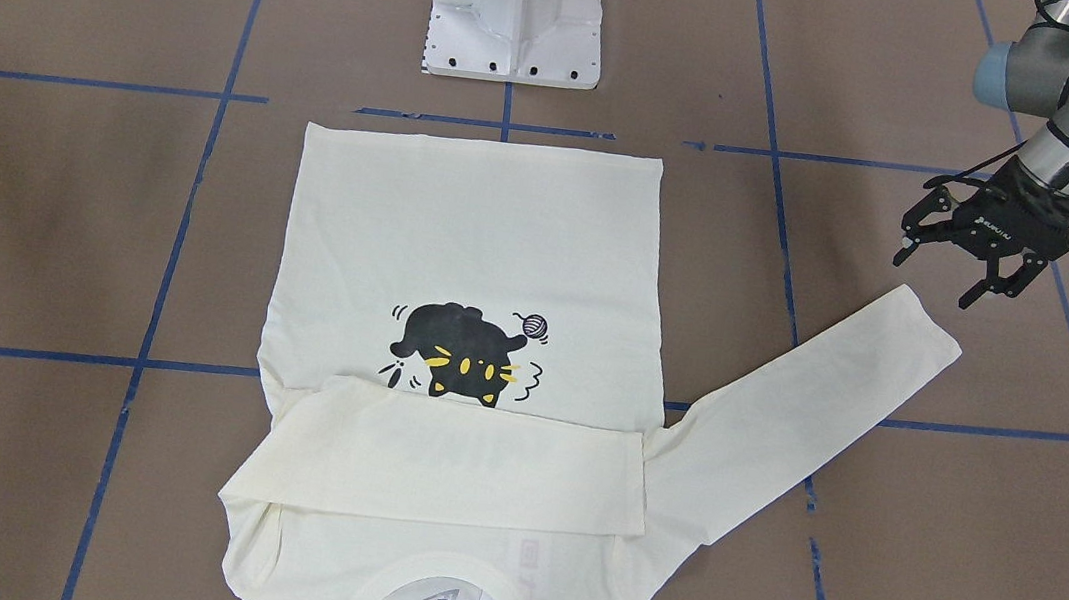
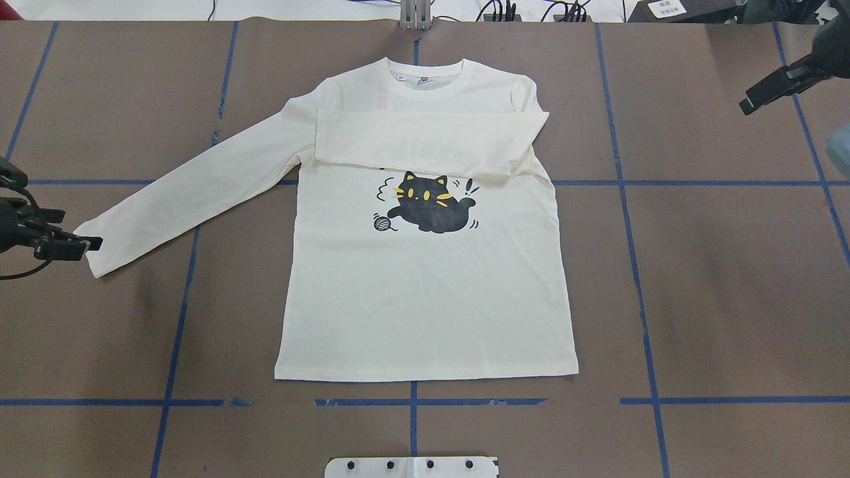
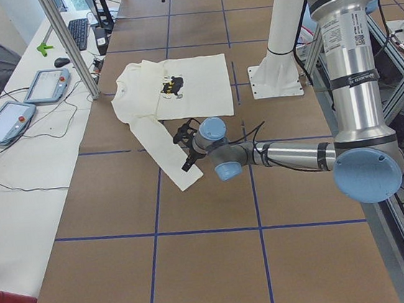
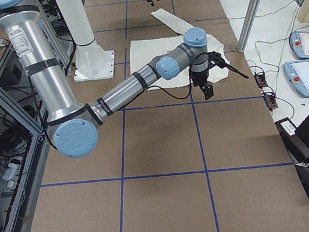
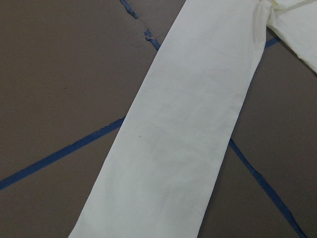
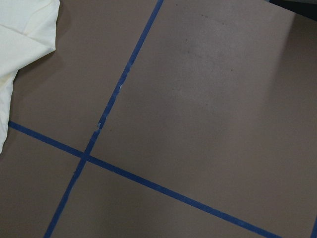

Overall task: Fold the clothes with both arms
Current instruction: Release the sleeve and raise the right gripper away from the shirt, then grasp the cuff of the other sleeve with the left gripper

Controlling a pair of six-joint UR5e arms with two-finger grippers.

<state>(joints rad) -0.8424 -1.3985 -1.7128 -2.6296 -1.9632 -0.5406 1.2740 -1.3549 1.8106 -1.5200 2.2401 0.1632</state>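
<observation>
The cream long-sleeved shirt [image 2: 425, 299] lies flat on the brown table, cat graphic up, with its collar on the far side from the robot. One sleeve [image 2: 425, 143] is folded across the chest. The other sleeve [image 2: 192, 192] stretches out toward my left arm and fills the left wrist view [image 5: 183, 124]. My left gripper [image 1: 936, 278] hovers open just beyond that sleeve's cuff [image 1: 924, 324], holding nothing. My right gripper [image 2: 764, 93] hangs off the shirt's other side, over bare table [image 4: 220, 82], and looks open and empty in the right side view.
The white pedestal base [image 1: 516, 16] stands behind the shirt's hem. Blue tape lines [image 2: 412, 401] grid the table. Teach pendants [image 3: 47, 84] and cables lie on the side bench beyond the collar. A red bottle [image 3: 8, 302] stands on the bench end.
</observation>
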